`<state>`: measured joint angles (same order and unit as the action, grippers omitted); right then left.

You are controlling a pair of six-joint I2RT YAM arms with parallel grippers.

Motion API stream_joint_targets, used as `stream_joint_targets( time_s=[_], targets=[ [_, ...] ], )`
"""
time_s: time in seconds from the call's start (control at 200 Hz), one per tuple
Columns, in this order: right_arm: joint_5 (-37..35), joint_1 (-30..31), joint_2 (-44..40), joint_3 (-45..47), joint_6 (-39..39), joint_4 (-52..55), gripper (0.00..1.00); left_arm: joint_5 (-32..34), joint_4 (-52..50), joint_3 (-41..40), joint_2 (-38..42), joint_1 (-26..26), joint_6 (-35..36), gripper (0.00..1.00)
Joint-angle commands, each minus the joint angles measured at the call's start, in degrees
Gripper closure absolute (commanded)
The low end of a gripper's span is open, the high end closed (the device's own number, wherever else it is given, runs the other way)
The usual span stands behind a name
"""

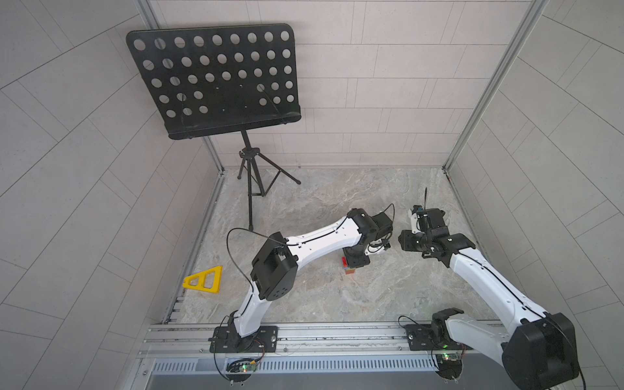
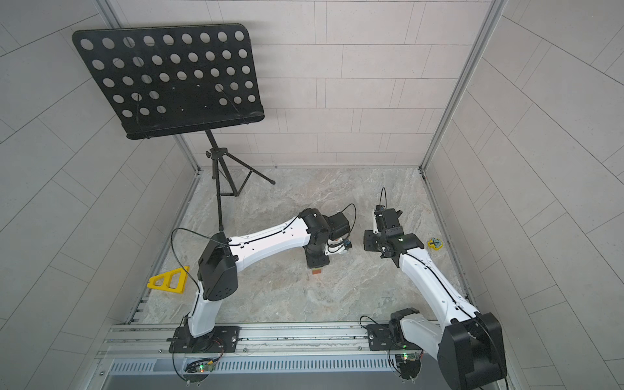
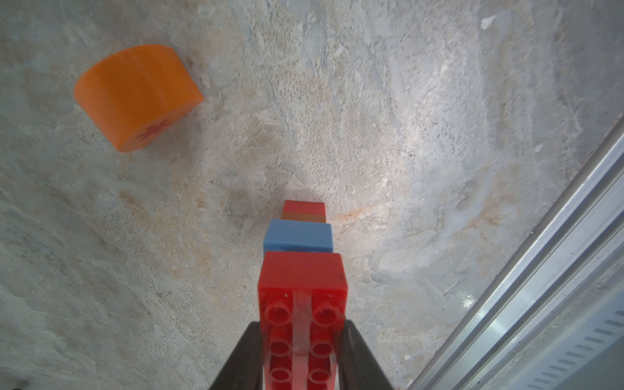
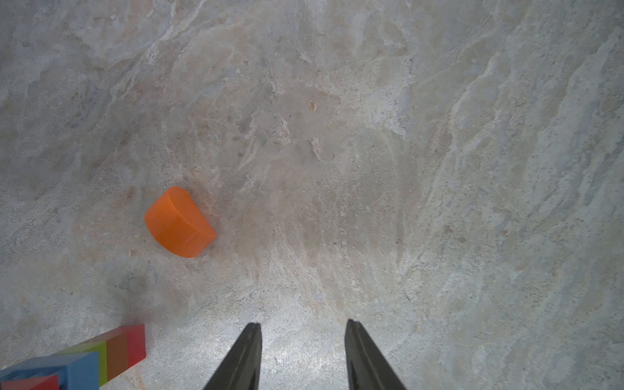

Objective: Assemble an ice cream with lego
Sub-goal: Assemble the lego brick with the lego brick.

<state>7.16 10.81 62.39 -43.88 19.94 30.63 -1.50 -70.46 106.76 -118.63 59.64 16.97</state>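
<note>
My left gripper [image 3: 302, 322] is shut on the wide red brick [image 3: 304, 280] at the top of the ice cream stack. Below that brick come a blue brick [image 3: 299, 236], a brown-orange one and a small red end [image 3: 304, 206] down by the table. The right wrist view shows the same stack [image 4: 101, 358] with a lime green brick in it. In both top views only its lower end [image 1: 348, 268] [image 2: 316, 271] peeks out under the left arm. The orange half-round dome [image 3: 138, 98] [image 4: 179, 223] with a red asterisk lies loose on the table. My right gripper [image 4: 304, 324] hangs open and empty above bare table, apart from the dome.
A yellow triangular frame [image 1: 204, 279] sits at the table's left edge. A black music stand [image 1: 216, 77] rises at the back left. A small yellow object with a blue mark [image 2: 435, 243] lies beside the right arm. Aluminium rails [image 1: 337, 332] run along the front.
</note>
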Motion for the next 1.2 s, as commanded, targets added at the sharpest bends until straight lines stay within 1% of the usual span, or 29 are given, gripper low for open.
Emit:
stream_joint_targets(
  time_s=[0.0, 0.48, 1.196],
  targets=[
    [-0.3, -0.26, 0.19, 0.13, -0.29, 0.18, 0.54, -0.49, -2.05, 1.99, -0.62, -0.05, -0.17, 0.77],
    [-0.3, -0.35, 0.1, 0.02, -0.35, 0.28, 0.54, 1.14, -1.18, 0.34, -0.96, -0.5, 1.47, 0.77],
    [-0.1, -0.35, 0.32, 0.02, -0.52, 0.39, 0.54, -0.35, 0.41, -2.24, -2.05, -1.08, 1.31, 0.77]
  ],
)
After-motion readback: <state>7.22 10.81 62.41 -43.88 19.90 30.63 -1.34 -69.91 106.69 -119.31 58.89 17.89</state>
